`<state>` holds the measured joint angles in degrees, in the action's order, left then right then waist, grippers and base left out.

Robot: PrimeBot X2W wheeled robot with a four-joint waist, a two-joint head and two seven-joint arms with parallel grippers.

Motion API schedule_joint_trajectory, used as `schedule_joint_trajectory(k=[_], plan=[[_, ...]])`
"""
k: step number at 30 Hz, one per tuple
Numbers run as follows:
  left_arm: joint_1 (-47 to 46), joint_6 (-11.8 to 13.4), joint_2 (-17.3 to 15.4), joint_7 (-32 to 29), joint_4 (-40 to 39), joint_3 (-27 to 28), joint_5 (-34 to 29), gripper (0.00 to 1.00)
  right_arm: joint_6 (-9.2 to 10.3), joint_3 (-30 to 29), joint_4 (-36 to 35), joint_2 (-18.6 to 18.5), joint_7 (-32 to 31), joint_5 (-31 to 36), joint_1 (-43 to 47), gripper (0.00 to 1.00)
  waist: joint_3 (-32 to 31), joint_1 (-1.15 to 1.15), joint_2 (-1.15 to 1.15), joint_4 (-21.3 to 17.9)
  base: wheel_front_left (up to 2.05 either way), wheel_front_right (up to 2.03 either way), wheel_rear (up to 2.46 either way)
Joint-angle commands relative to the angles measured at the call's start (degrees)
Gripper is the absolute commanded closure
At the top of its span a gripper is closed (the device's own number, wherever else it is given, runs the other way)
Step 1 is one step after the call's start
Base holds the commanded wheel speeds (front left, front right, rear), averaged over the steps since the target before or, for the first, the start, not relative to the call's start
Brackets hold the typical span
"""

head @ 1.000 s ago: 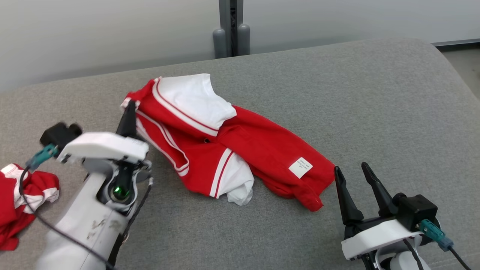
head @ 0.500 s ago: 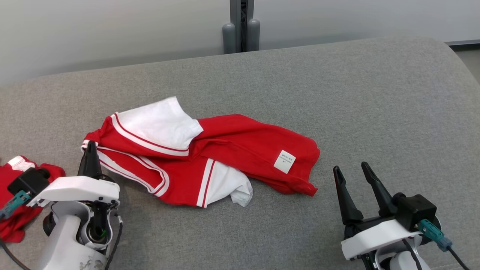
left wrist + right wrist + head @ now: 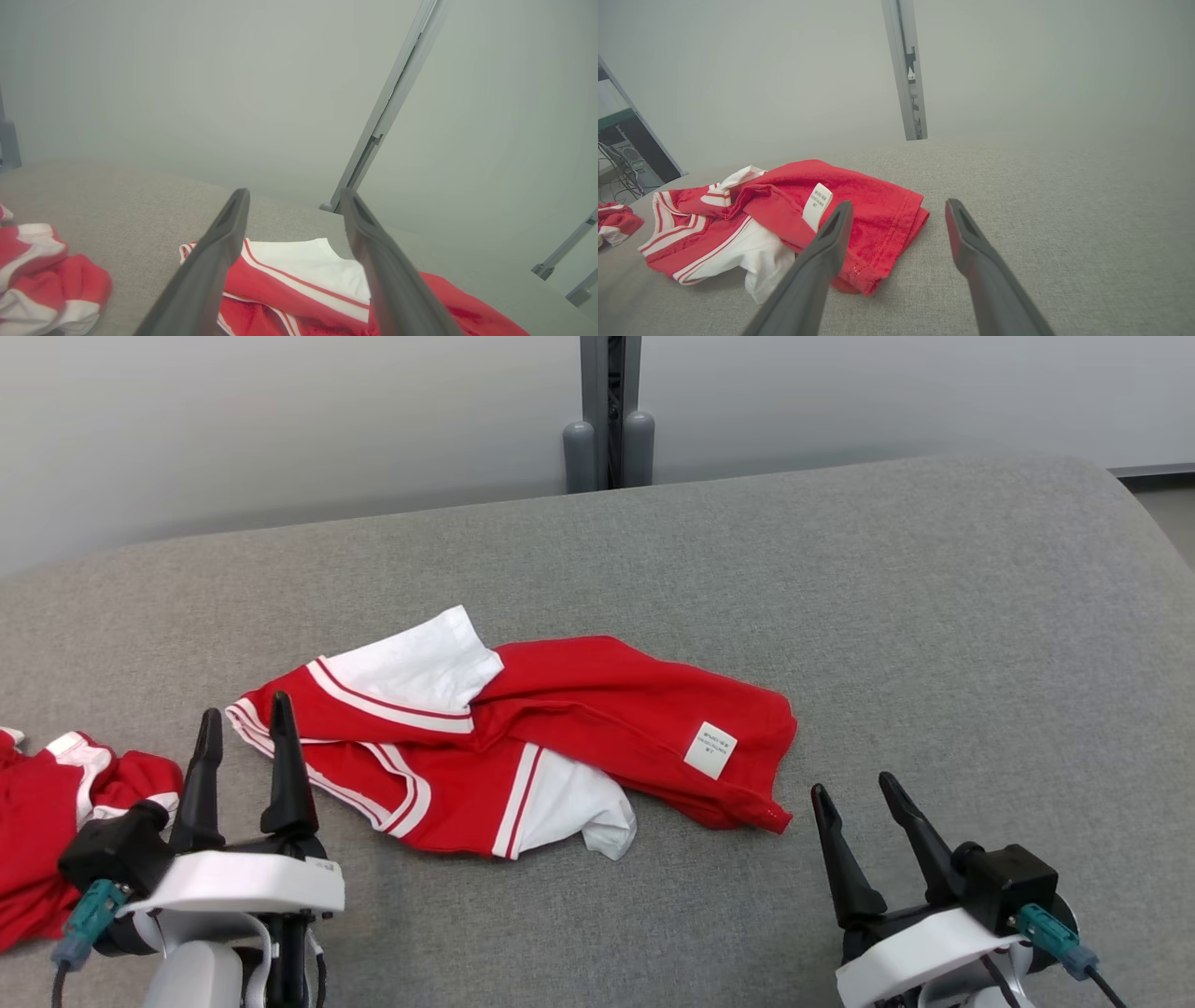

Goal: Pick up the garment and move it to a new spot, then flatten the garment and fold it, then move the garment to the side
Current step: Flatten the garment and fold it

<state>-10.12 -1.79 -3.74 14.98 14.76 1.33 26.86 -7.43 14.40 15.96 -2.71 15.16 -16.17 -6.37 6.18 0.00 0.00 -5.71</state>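
I see the red-and-white garment (image 3: pixel 560 728) lying crumpled at centre frame on the grey surface (image 3: pixel 934 616). My left gripper (image 3: pixel 246 705), lower left, has its jaws spread and empty, tips by the garment's left corner; I can't tell if they touch it. My right gripper (image 3: pixel 852 782), lower right, has its jaws apart too, near the hem. Another red bundle (image 3: pixel 47 821) sits at the left edge.

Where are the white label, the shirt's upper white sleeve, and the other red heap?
white label (image 3: pixel 709 749): head view, centre of tag.
upper white sleeve (image 3: pixel 420 665): head view, its middle.
other red garment (image 3: pixel 33 859): head view, red folds.
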Motion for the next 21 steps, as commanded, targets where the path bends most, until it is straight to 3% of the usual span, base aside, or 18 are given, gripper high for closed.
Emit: schedule_joint_trajectory(k=[1,6,21], plan=[[1.4,-0.4,0.1,0.2,-1.2,0.3,-1.6,0.0,-0.11,0.4,0.4,-0.4,0.1,-0.4,0.5,0.0,-0.6,0.0,0.0,0.6,0.0,0.0,0.0],[6.4,-1.0,0.7,0.2,-6.6,-0.4,-5.3,0.0,-0.11,1.9,1.5,-0.7,0.1,-1.2,1.1,0.0,-1.8,0.0,0.0,1.8,0.0,0.0,0.0],[17.1,3.4,0.8,0.2,-11.9,-3.8,-13.9,0.0,-0.11,3.4,2.4,-0.6,0.1,-2.2,4.7,0.0,-5.9,0.0,0.0,3.3,0.0,0.0,0.0]])
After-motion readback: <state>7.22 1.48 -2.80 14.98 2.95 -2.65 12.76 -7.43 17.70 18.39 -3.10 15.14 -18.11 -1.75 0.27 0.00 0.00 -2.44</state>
